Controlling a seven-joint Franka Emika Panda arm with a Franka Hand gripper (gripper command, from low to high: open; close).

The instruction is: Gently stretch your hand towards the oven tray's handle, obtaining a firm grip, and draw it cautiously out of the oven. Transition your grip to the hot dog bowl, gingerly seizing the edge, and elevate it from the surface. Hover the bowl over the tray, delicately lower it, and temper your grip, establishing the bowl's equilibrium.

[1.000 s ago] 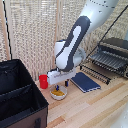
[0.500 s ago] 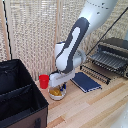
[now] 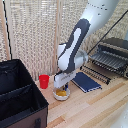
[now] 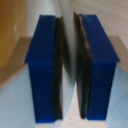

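One oven [image 3: 114, 54] sits well apart from the hot dog bowl [image 3: 61, 93], its single tray [image 3: 101, 64] already drawn out in front, ready to receive the bowl. Beside the bowl lie one dark blue book [image 3: 87, 82] and one red cup [image 3: 44, 81]. The gripper [image 3: 62, 86] hangs directly over the bowl; in the wrist view its pads [image 4: 86, 65] stand narrowly apart with the white rim between them, apparently gripping it.

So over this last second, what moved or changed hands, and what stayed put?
The gripper lowered a little and closed. The gripper is now low over the hot dog bowl, which has not left the table. In the wrist view its pads stand nearly closed on a thin pale edge, seemingly the bowl's rim. The red cup, blue book, oven tray and oven stayed put.
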